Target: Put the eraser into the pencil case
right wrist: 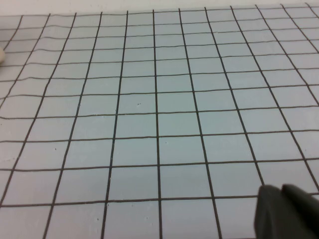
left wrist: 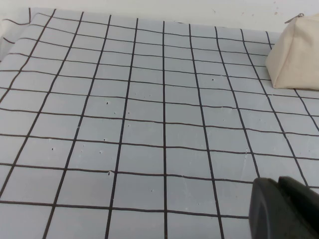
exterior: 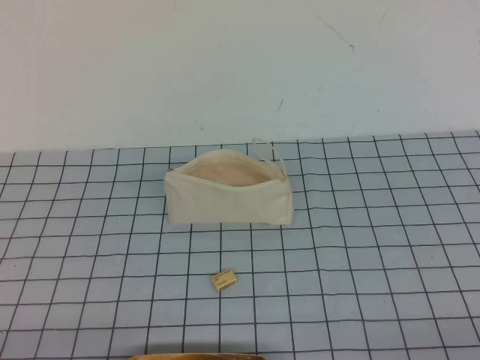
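Note:
The cream-white pencil case [exterior: 227, 198] stands on the grid mat with its zip open upward, showing a pinkish-beige lining and a thin pull loop at its far right. The tiny tan-yellow eraser [exterior: 224, 280] lies on the mat in front of it, about two squares nearer to me. Neither arm shows in the high view. In the left wrist view, my left gripper [left wrist: 285, 208] is shut and empty low over the mat, and the pencil case [left wrist: 297, 54] is far off. In the right wrist view, my right gripper [right wrist: 288, 211] is shut and empty over bare mat.
A pale blue mat with black grid lines [exterior: 375, 247] covers the table up to a white wall at the back. A thin tan curved edge [exterior: 199, 357] shows at the bottom of the high view. A cream sliver [right wrist: 1, 56] sits at the right wrist view's edge.

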